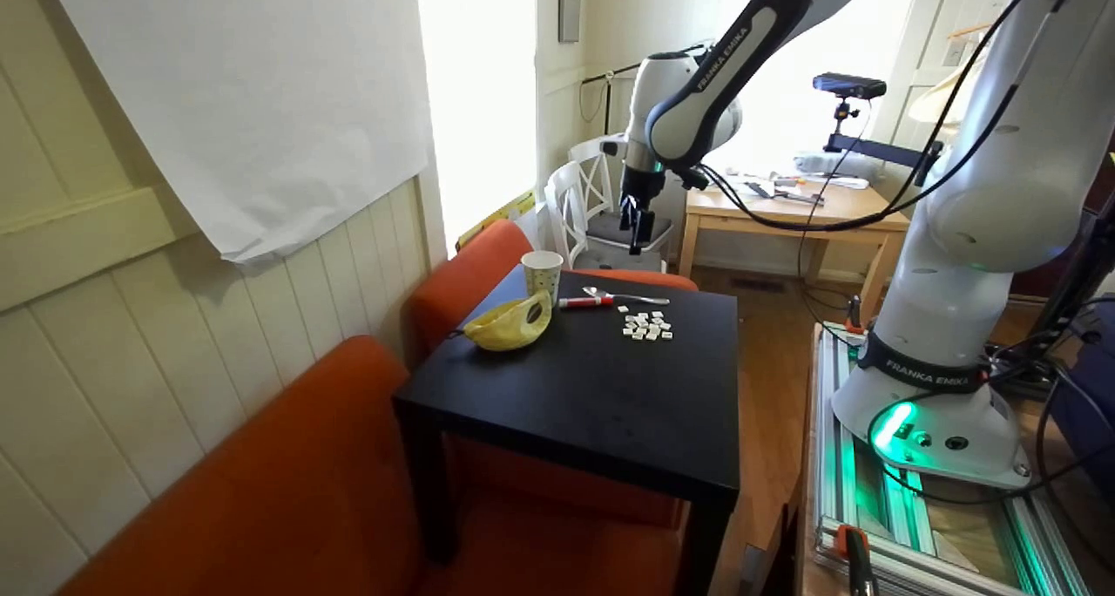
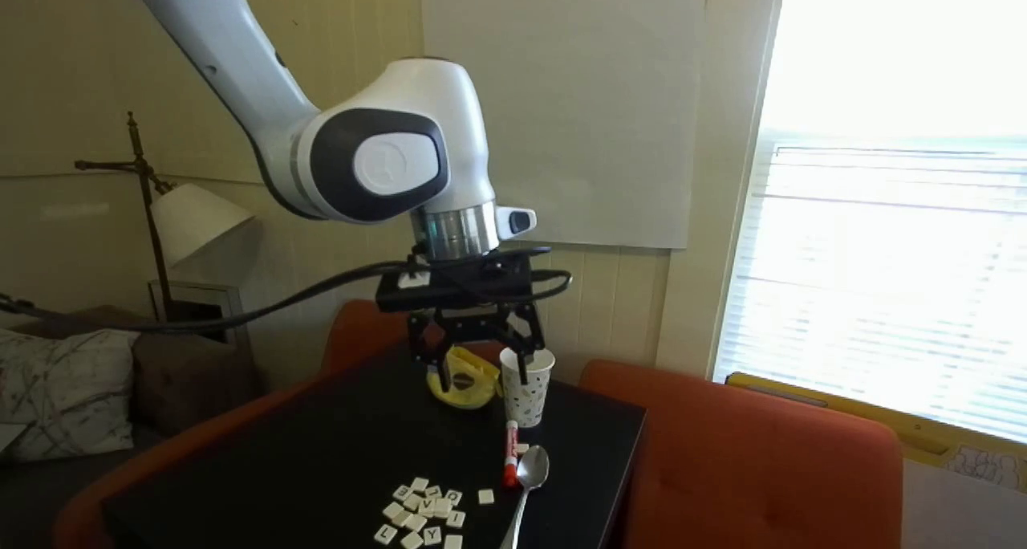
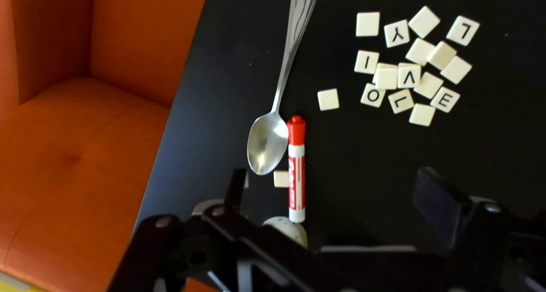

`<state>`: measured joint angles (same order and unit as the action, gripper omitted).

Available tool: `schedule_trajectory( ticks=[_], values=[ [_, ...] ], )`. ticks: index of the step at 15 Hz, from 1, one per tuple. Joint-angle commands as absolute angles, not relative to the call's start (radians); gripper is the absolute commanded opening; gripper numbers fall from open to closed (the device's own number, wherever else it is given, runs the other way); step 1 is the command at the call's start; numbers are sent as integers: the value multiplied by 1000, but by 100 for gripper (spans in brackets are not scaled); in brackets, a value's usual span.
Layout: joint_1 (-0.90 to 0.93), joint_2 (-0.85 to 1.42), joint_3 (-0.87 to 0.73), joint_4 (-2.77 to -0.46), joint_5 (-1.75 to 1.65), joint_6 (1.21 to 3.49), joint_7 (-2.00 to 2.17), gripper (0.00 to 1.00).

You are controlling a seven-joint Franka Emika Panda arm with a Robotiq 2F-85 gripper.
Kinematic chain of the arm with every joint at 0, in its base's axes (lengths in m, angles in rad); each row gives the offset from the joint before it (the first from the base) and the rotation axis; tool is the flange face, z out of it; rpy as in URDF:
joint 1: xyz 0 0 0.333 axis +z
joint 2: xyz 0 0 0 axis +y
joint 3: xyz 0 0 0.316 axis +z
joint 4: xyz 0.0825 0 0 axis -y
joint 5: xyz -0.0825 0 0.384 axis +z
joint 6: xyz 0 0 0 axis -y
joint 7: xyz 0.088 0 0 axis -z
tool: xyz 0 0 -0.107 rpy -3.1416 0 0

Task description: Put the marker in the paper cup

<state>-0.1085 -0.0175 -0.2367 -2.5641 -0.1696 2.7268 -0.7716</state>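
Note:
The marker, white and red with a red cap, lies flat on the black table; it shows in both exterior views and in the wrist view. The paper cup, white with small specks, stands upright just beyond the marker's white end in both exterior views. In the wrist view only a part of the cup shows; my gripper hides the rest. My gripper is open and empty, above the table; it also shows in both exterior views.
A metal spoon lies against the marker's cap end. A small tile touches the marker's side. Several letter tiles lie scattered nearby. A yellow bag-like object sits beside the cup. Orange chairs stand around the table.

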Motion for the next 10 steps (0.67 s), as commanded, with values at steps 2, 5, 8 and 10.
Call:
schedule_trajectory(
  ticks=[2, 5, 8, 10],
  values=[
    [-139, 8, -213, -2563, -166, 2725, -768, 100],
    [-138, 26, -208, -2565, -132, 2744, -807, 100],
    [-139, 107, -186, -2569, -107, 2812, -875, 100],
    [-149, 159, -159, -2559, -92, 2837, -918, 100]
  ],
)
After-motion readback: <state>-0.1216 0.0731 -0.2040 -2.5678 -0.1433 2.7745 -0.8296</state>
